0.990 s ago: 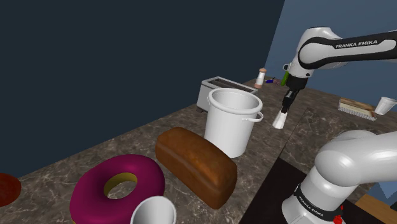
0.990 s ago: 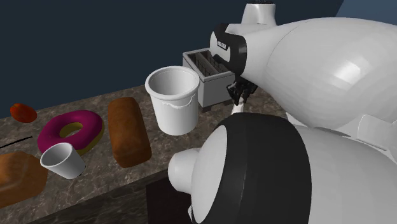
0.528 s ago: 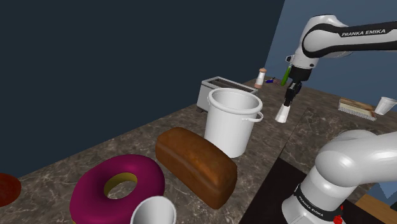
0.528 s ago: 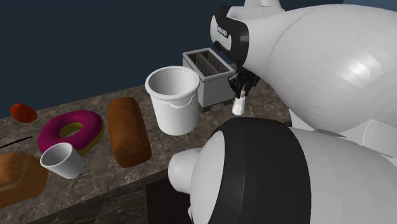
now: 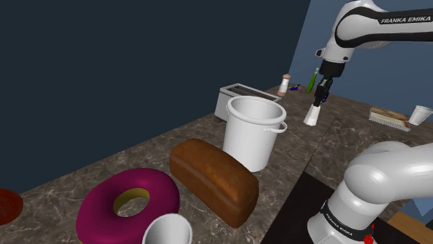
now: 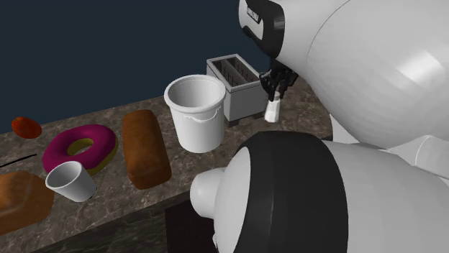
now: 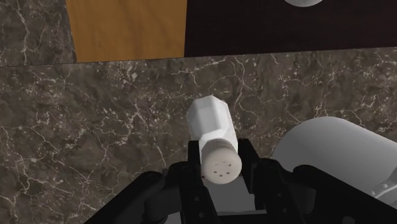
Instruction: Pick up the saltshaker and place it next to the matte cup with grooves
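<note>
The dark marbled counter (image 5: 139, 156) is taken as the working ground, and the white arm (image 5: 361, 21) is raised high over its far end. Along the counter are set a white bucket (image 5: 251, 135), a brown loaf (image 5: 215, 179) and a pink donut (image 5: 128, 201), with a toaster (image 5: 236, 93) behind the bucket. A white cup (image 5: 166, 230) is seen at the near edge beside the donut, and a smaller cup (image 5: 419, 114) toward the far corner; grooves cannot be made out on either, so the target should be settled first.

The saltshaker (image 5: 312, 114) is held in the air, clear of the counter, just past the bucket. It is pinched just under its holed cap by the gripper (image 7: 221, 159), with its body hanging below the fingers (image 7: 248, 162).

The carry is judged best done at this height. The bucket's rim and the loaf should be passed well above, and the shaker lowered upright just beside the cup without touching it. The grip should be released only once the base is seated.
</note>
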